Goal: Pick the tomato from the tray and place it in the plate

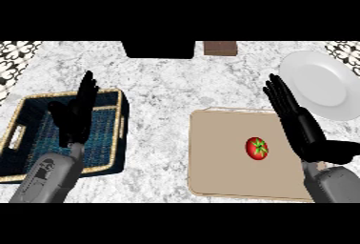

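Lying on the tray (218, 157), the tomato (257, 148) is red, round and glossy, with a green stem star on top. It sits left of the right hand (304, 127), nearer than its fingers (281, 97), untouched. Those fingers are straight and pressed together, and the plate (323, 86) lies just right of them. The left hand's (72, 121) fingers, straight too, rise over the basket (32, 143).

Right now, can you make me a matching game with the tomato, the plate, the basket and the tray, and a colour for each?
Things:
1 tomato
2 plate
3 basket
4 tray

Colours:
A white
B tan
C red
D dark blue inside

Pairs: 1-C, 2-A, 3-D, 4-B
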`<action>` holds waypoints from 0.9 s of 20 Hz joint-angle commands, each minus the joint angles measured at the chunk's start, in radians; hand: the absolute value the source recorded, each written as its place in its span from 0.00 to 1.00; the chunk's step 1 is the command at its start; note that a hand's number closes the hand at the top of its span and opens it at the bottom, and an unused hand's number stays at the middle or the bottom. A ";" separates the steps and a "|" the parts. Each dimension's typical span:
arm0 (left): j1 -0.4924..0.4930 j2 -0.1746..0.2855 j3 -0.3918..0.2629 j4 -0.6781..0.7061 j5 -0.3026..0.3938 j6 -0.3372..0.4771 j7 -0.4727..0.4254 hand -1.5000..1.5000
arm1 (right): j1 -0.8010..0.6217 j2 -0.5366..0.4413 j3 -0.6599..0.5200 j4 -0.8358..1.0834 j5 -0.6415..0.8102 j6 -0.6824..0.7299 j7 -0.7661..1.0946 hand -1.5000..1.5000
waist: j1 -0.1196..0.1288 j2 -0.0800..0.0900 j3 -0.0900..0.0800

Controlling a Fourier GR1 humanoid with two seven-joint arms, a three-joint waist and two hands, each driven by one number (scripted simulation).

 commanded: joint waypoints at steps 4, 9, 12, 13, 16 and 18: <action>-0.048 0.082 -0.007 -0.009 -0.049 -0.082 0.033 0.50 | -0.127 0.113 0.043 -0.049 -0.095 0.048 0.201 0.00 | 0.002 0.017 0.018; -0.023 0.070 -0.052 -0.014 -0.057 -0.106 0.025 0.50 | -0.238 -0.208 0.239 -0.081 0.425 0.091 0.105 1.00 | 0.005 -0.008 0.005; 0.021 0.091 -0.029 -0.014 -0.048 -0.151 -0.025 0.50 | 0.030 0.037 0.259 -0.019 0.275 -0.027 0.077 0.00 | -0.012 0.016 0.018; 0.036 0.076 -0.038 -0.012 -0.063 -0.137 -0.037 0.50 | 0.034 0.083 0.276 0.074 0.289 -0.021 -0.002 0.00 | -0.001 0.020 0.019; 0.024 0.108 -0.010 -0.081 -0.069 -0.154 0.045 0.50 | 0.083 0.075 0.314 0.113 0.448 -0.058 -0.142 0.00 | -0.006 0.015 0.018; 0.060 0.054 -0.041 -0.055 -0.106 -0.122 -0.011 0.50 | 0.115 -0.003 0.282 0.079 0.498 -0.087 -0.188 0.00 | -0.014 0.014 0.018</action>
